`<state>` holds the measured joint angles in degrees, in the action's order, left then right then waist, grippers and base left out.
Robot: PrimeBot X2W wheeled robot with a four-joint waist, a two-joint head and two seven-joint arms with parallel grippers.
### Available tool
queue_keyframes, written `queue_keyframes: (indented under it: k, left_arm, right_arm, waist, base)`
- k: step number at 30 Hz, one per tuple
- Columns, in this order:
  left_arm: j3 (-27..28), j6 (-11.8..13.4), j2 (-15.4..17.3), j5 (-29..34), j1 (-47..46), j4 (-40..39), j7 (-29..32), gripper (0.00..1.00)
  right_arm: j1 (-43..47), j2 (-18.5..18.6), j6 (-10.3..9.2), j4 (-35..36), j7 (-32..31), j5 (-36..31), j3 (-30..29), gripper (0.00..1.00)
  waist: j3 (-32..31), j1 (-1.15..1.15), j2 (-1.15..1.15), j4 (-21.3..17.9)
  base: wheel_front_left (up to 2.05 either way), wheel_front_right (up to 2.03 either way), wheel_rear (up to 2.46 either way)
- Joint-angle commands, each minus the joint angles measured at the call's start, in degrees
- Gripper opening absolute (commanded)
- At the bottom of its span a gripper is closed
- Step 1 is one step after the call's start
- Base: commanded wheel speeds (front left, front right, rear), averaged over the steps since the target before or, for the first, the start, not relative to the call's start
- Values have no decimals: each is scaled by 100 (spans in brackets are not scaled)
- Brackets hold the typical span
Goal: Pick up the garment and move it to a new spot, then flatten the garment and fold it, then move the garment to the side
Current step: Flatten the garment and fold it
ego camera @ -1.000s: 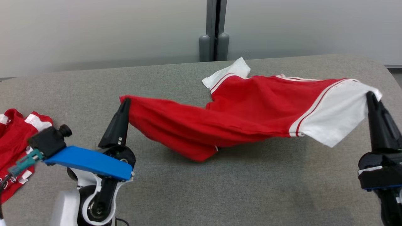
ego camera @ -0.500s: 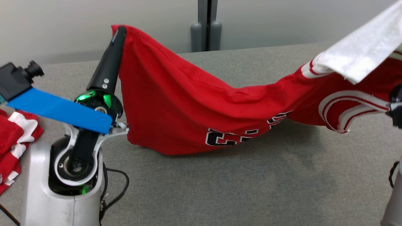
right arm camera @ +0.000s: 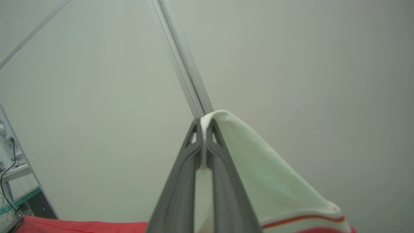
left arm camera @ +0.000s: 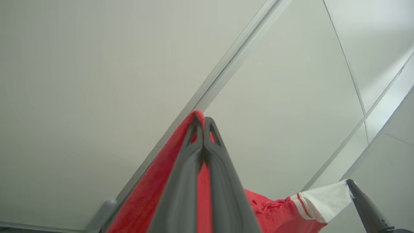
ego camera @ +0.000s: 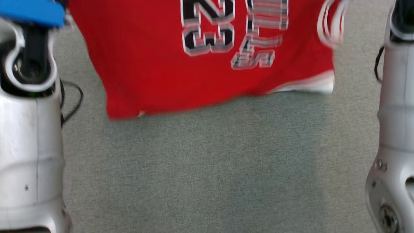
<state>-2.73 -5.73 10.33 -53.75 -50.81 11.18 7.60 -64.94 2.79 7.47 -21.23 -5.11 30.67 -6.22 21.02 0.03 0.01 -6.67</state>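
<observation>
The garment (ego camera: 155, 71) is a red jersey with a black-and-white number and white trim. It hangs spread between my two arms, its lower hem close over the grey table (ego camera: 207, 168). In the left wrist view my left gripper (left arm camera: 203, 120) is shut on a red edge of the garment (left arm camera: 145, 197), raised against the pale wall. My right gripper (right arm camera: 203, 121) is shut on the white sleeve (right arm camera: 258, 168). The left wrist view also catches the right gripper (left arm camera: 351, 183) at the tip of that white sleeve (left arm camera: 326, 199). Both pale forearms (ego camera: 29, 145) flank the cloth in the head view.
A black cable (ego camera: 72, 100) loops beside my left forearm. My right forearm (ego camera: 393, 129) stands at the right edge. Pale wall panels with a seam (right arm camera: 181, 64) lie behind the raised grippers. A shelf with wires (right arm camera: 13, 171) stands far left in the right wrist view.
Both grippers have risen with the garment, lifting it off the table until it hangs with its printed front showing. The head view has shifted downward, so the camera moved.
</observation>
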Motion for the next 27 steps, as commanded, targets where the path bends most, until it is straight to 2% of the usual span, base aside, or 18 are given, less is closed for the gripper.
queue_keyframes:
  k: [1,3,7,11,15,19,22,27]
  left_arm:
    - [-44,-77,47,130,-307,70,-217,0]
    - [-174,-149,123,315,-705,228,-573,0]
    - [-498,-184,229,422,-1321,400,-1171,0]
    - [-996,-188,487,211,-1407,436,-1543,0]
    - [-1499,-185,824,57,-1056,651,-1818,0]
    - [-1731,-185,964,-81,-572,1044,-2158,0]
    - [-1878,-186,933,-93,-134,1271,-2251,0]
    - [-1849,-185,796,-187,753,1407,-2280,0]
  right_arm:
    - [-328,20,5,-96,231,-109,86,0]
    - [-799,139,4,-241,710,-295,239,0]
    - [-1483,258,4,-533,1541,-222,225,0]
    - [-1691,316,4,-828,1669,-15,391,0]
    - [-1199,453,4,-1168,1588,82,654,0]
    - [-447,536,4,-1466,1466,132,935,0]
    - [311,589,4,-1526,1192,212,1286,0]
    - [1652,784,4,-1124,458,608,1564,0]
  waist:
    - [56,-3,-1,29]
    - [128,-3,-1,50]
    - [253,-3,-1,107]
    - [429,-3,-1,101]
    - [658,-3,-1,51]
    - [753,-3,-1,-19]
    - [725,-3,-1,-36]
    - [391,-3,-1,4]
  base:
    - [0,0,0]
    - [0,0,0]
    - [0,0,0]
    - [0,0,0]
    - [0,0,0]
    - [0,0,0]
    - [0,0,0]
    - [0,0,0]
